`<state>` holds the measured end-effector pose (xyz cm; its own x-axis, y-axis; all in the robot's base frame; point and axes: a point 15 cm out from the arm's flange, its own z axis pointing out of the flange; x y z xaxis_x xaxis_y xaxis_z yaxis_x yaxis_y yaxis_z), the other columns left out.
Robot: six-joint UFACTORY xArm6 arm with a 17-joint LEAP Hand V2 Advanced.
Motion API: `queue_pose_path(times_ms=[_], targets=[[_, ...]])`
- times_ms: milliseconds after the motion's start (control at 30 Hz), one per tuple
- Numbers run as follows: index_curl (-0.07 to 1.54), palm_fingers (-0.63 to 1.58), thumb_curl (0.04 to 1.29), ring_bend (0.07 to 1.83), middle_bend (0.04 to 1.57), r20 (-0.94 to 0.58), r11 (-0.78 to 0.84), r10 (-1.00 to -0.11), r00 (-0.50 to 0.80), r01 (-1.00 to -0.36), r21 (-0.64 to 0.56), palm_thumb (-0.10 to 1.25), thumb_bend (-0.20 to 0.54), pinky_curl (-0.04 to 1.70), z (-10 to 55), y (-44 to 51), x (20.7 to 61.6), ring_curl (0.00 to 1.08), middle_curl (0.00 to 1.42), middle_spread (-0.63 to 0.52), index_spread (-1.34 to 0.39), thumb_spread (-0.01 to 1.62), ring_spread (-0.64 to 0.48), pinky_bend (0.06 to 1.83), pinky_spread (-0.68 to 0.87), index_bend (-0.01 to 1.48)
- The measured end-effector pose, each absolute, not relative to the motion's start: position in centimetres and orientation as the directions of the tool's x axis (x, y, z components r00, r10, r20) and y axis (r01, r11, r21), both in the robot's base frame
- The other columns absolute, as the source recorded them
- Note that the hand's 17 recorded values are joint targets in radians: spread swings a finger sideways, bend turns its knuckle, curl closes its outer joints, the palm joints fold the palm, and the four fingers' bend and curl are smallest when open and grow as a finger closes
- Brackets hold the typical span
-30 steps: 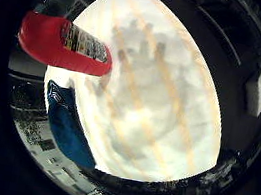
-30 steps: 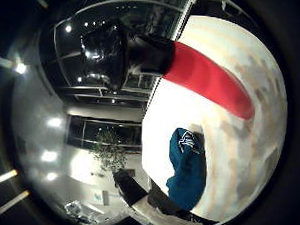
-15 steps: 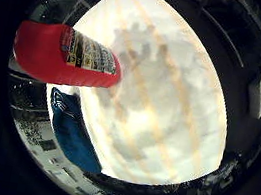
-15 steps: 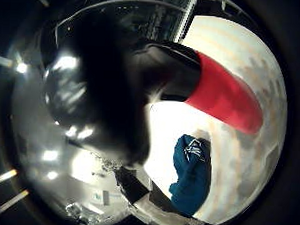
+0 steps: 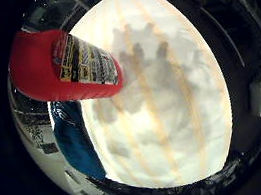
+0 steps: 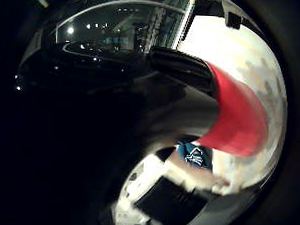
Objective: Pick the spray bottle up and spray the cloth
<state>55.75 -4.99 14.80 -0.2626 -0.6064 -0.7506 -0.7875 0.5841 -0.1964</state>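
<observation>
A red spray bottle (image 5: 45, 64) with a yellow and black label stands on the white table (image 5: 173, 115). It is large in the right little finger side palm view, so it is close to the palm. In the right thumb side palm view its red body (image 6: 238, 114) and black spray head (image 6: 106, 96) fill much of the picture. A blue cloth (image 5: 77, 141) lies crumpled on the table next to the bottle, near the table's edge; it also shows in the thumb side view (image 6: 194, 154).
The white table's round edge (image 5: 209, 172) runs close to the cloth. Beyond it is a dim room with glass walls and ceiling lights (image 6: 94, 25). Shelves or clutter (image 5: 38, 132) stand past the table edge beside the cloth.
The bottle has grown larger in both views. Its black spray head now covers most of the thumb side view and part of the cloth. The palm has come closer to the bottle.
</observation>
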Motion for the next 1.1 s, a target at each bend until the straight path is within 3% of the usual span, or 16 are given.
queue_pose_path(times_ms=[133,367,433,667,1100], targets=[[0.34,0.68,0.31,0.94,0.60,-0.761,0.594,-0.599,-0.251,-0.776,-0.211,0.59,-0.007,0.37,15.1,-5.2,56.1,0.49,0.59,-0.14,-0.28,1.04,-0.23,0.48,-0.09,0.20],[0.49,1.06,0.35,1.08,0.76,-0.781,0.626,-0.570,-0.254,-0.751,-0.213,0.82,-0.001,0.53,14.8,-6.2,56.7,0.57,0.74,-0.22,-0.42,1.05,-0.28,0.81,-0.31,0.33],[0.58,1.11,0.36,1.12,0.82,-0.788,0.639,-0.561,-0.253,-0.738,-0.217,0.88,-0.004,0.60,14.8,-6.7,56.9,0.61,0.79,-0.23,-0.45,1.04,-0.28,0.90,-0.34,0.42],[0.85,1.09,0.42,1.29,1.04,-0.815,0.624,-0.536,-0.220,-0.753,-0.207,1.03,-0.010,0.80,15.1,-5.9,56.8,0.70,0.92,-0.23,-0.45,1.03,-0.26,1.14,-0.30,0.74],[0.97,1.06,0.55,1.33,1.18,-0.861,0.629,-0.474,-0.181,-0.755,-0.188,1.07,-0.013,1.01,16.7,-6.6,57.2,0.84,0.98,-0.20,-0.36,0.99,-0.26,1.22,-0.20,0.94]])
